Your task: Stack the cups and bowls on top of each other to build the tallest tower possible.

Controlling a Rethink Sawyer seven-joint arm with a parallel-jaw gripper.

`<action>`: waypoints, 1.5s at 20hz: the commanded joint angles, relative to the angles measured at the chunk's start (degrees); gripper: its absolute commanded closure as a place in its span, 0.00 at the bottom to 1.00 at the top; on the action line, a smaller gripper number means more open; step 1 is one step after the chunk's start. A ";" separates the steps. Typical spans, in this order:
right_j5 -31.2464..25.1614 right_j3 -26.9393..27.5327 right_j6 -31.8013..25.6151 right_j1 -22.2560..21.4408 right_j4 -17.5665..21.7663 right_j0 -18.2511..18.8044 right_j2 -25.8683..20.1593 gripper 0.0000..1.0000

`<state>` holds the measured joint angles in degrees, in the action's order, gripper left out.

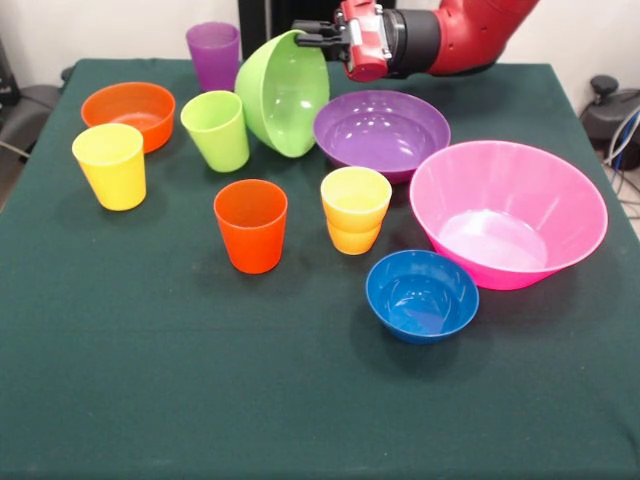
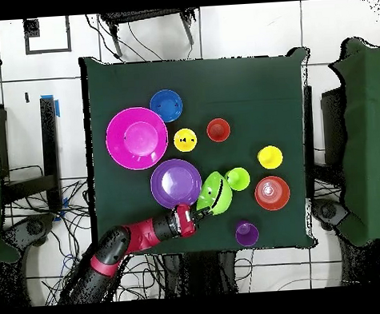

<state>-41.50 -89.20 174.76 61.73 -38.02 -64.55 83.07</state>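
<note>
The gripper (image 1: 303, 36) pinches the rim of the green bowl (image 1: 283, 93), tipped on its side between the green cup (image 1: 216, 130) and purple bowl (image 1: 381, 132). Only one cup pair (image 1: 355, 209) is stacked; everything else stands apart on the worktop (image 1: 300, 400).

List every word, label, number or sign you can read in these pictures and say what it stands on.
None can be read. The cups, the bowls, the green tablecloth and the red arm show no legible text in either view.
</note>
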 commanded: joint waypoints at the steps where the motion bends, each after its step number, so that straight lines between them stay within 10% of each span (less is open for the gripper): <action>1: -5.00 13.51 8.42 2.15 2.84 2.67 -0.45 1.00; 30: -1.95 14.21 3.58 -5.79 9.48 3.05 -4.80 1.00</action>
<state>-42.48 -85.89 174.76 56.28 -30.22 -62.59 84.52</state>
